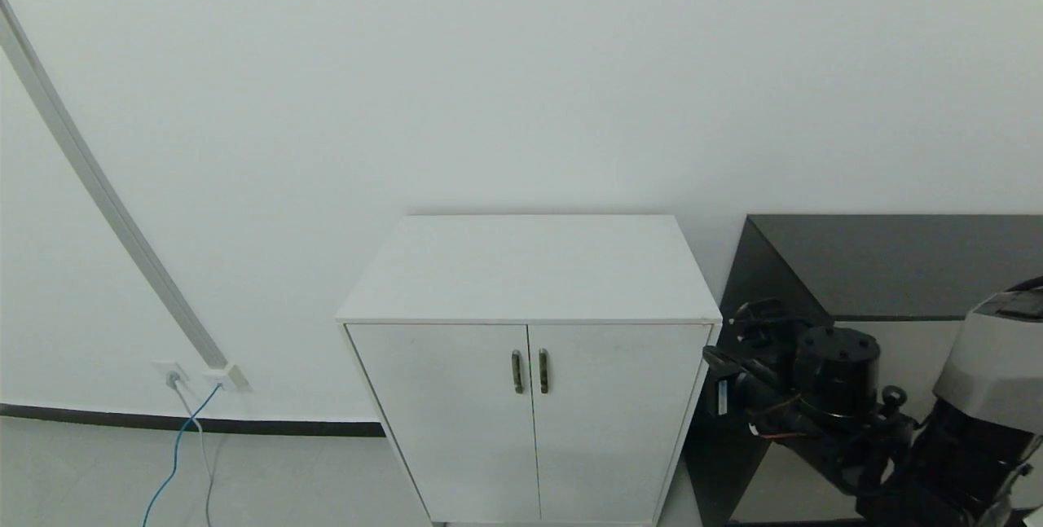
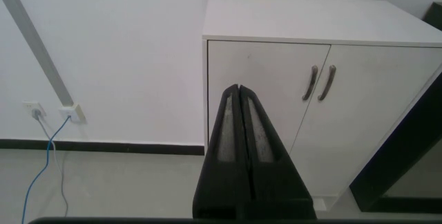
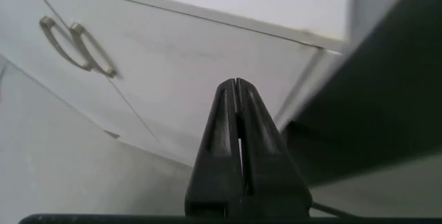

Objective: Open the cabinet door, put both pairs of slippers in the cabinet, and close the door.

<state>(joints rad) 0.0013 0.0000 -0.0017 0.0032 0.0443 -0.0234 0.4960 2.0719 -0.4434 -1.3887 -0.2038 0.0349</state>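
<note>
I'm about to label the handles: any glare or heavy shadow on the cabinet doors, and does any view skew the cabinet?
Head view: even, soft light, no glare on the cabinet, handles plain, its sides narrow downward. Left wrist view: the shut left pincer hides part of the left door. Right wrist view: cabinet sits tilted, right pincer dark in front.

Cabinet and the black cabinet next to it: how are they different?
The white cabinet is white all over, but the black cabinet has a dark top and side. The white cabinet has two shut doors with handles in the middle. The black one has a pale door, with no handles in view. Both have flat tops and stand side by side against the wall.
</note>
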